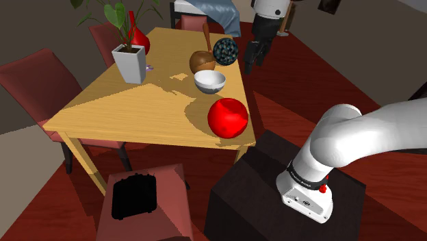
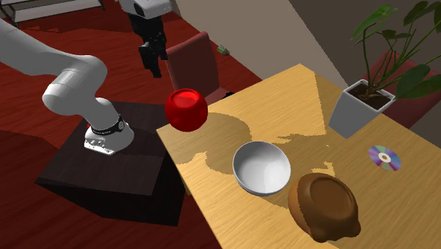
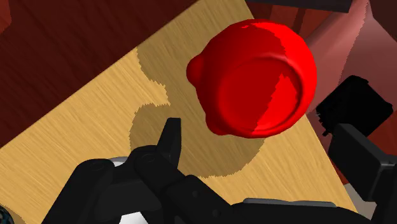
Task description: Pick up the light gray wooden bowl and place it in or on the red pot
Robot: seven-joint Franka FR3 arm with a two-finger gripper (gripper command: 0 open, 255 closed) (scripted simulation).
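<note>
Your hand [image 2: 151, 58] hangs spread and empty beyond the desk [image 2: 311, 106] edge, well apart from the bowl [image 2: 262, 168], which sits upright between the pot [image 2: 186, 109] and a brown dish [image 2: 325, 205]. You're at the reach, I judge: get over its rim, then descend.

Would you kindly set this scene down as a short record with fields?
bowl: light grey bowl, upright, empty, on the wooden table, between the red pot and the brown pot
red pot: red pot at the table corner nearest the stand
gripper: gripper open, raised, apart from the bowl, holding nothing
others: white planter, disc
task state: bowl not yet picked up
</note>
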